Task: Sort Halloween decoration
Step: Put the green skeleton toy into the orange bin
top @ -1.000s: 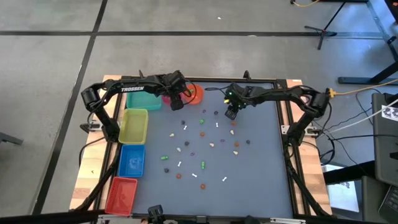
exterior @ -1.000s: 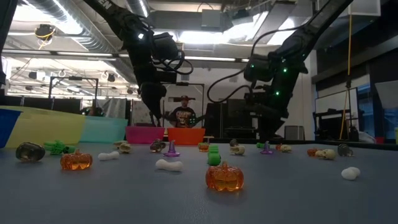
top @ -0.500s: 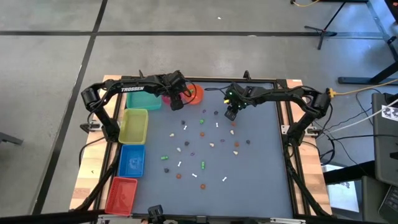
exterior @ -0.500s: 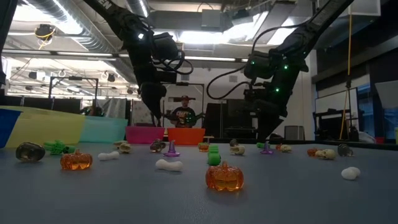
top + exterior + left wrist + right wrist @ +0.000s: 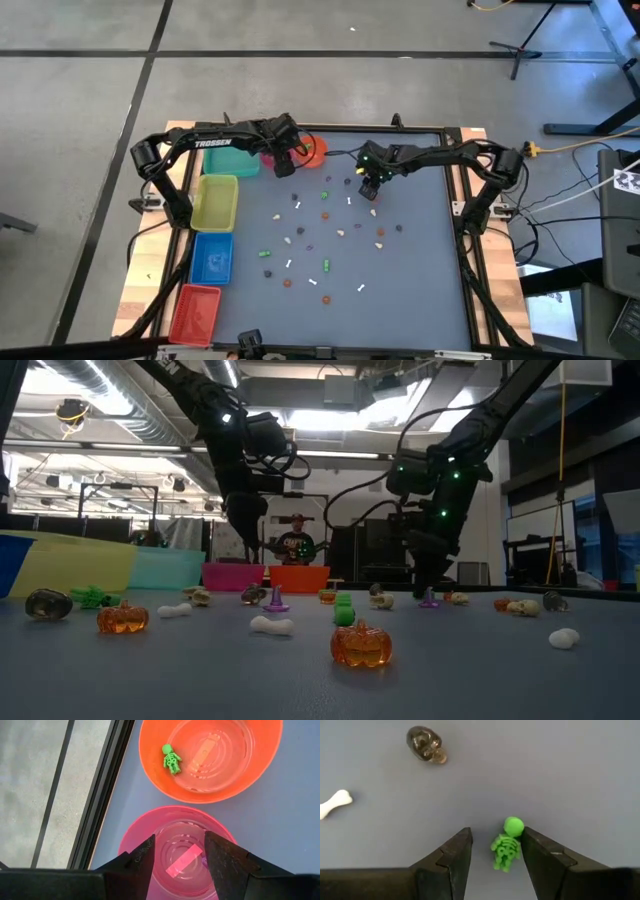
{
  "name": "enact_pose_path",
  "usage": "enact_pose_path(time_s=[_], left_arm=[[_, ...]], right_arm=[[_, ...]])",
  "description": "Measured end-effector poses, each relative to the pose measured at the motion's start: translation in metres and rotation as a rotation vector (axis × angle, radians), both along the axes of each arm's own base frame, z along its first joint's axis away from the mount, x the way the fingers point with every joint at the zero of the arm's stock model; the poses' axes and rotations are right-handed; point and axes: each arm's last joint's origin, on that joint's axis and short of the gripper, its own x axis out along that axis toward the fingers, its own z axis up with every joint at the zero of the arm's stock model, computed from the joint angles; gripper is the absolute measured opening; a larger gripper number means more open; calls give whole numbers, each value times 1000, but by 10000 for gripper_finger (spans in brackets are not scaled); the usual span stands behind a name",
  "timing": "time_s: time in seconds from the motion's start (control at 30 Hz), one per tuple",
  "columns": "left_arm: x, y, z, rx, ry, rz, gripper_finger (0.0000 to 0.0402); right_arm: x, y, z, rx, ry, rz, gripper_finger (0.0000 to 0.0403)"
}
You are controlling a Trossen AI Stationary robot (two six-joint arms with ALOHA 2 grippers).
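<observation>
Small Halloween decorations lie scattered over the grey table: pumpkins, bones, skulls and hats. My left gripper hangs open above the pink bowl at the far left, holding nothing. Next to it, a green skeleton lies in the orange bowl. My right gripper points down, open, over another green skeleton that lies flat on the table. That skeleton sits between the fingers, close against one of them. I cannot tell whether the finger touches it.
Teal, yellow, blue and red bins line the table's left side. A dark skull and a white bone lie close to my right gripper. A person stands in the room behind the table.
</observation>
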Motion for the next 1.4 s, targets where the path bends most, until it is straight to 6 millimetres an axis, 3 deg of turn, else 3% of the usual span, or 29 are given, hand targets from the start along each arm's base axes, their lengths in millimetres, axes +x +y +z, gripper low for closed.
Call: enact_pose_path(time_s=[0.23, 0.73, 1.1, 1.4], left_arm=[[0, 0, 0, 0, 0, 0, 155], [0, 0, 0, 0, 0, 0, 155], [0, 0, 0, 13, 8, 5, 155], [6, -11, 1, 30, 16, -24, 155]], right_arm=[[0, -2, 0, -9, 0, -9, 163], [1, -2, 0, -25, -2, -15, 45], [4, -5, 4, -42, -14, -19, 43], [29, -16, 35, -104, -150, 23, 44]])
